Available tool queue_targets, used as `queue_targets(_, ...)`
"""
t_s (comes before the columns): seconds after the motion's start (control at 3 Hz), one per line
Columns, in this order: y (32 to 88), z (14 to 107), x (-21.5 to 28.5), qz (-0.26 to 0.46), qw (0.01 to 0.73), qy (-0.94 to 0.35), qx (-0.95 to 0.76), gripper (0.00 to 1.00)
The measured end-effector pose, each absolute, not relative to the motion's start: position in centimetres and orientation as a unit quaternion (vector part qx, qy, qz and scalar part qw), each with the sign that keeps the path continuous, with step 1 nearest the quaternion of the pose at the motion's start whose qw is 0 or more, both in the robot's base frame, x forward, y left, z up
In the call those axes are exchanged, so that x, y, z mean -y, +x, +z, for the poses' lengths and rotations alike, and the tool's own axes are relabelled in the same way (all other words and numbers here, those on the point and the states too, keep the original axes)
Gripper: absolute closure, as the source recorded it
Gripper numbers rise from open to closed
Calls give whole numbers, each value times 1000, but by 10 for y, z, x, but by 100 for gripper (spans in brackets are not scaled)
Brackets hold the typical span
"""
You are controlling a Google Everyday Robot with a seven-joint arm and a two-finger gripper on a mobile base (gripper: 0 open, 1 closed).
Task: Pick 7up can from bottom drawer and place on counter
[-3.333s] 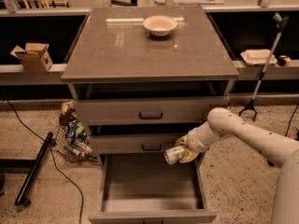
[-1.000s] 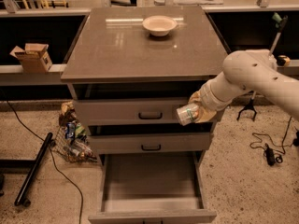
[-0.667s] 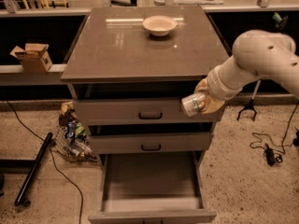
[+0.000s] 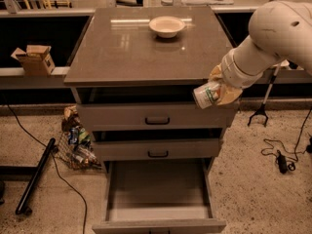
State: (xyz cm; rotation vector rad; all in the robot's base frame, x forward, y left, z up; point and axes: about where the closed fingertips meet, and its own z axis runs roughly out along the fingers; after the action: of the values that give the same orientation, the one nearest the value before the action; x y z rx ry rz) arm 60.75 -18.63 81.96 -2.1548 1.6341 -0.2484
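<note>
The bottom drawer point(image 4: 158, 191) stands pulled out nearest the camera, its flat floor bare. The can is out of it, so the pick half of the job looks done. Above it, two shut drawers point(image 4: 157, 133) with black handles make up the cabinet front.

The 7up can point(image 4: 204, 95) hangs in mid-air at the cabinet's right front corner, just below the level of the slab's edge. It is tipped on its side with one end facing left, pinched in the gripper point(image 4: 218, 87), whose tan fingers close round its far end. Held that low, it would strike the edge if swung straight inward, so it appears to need more lift before it can be set down. The sideways grip also means the wrist must turn if the can is to land upright.

The arm point(image 4: 273, 38) reaches in from the upper right. Its thick pale forearm slopes down and leftward to the wrist, and it stays clear of the cabinet.

Beyond, the counter point(image 4: 131, 52) lies glossy and mostly open. A cream bowl point(image 4: 166, 26) sits near its back edge, well apart from the can, leaving the front right free as a likely landing spot.
</note>
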Motion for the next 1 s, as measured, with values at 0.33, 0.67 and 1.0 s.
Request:
queue_targets(0.33, 617, 836, 193, -83, 231, -767, -593, 100)
queue_targets(0.67, 638, 863, 201, -50, 255, -755, -602, 100)
queue_targets(1.0, 658, 872, 203, 6, 268, -730, -629, 100)
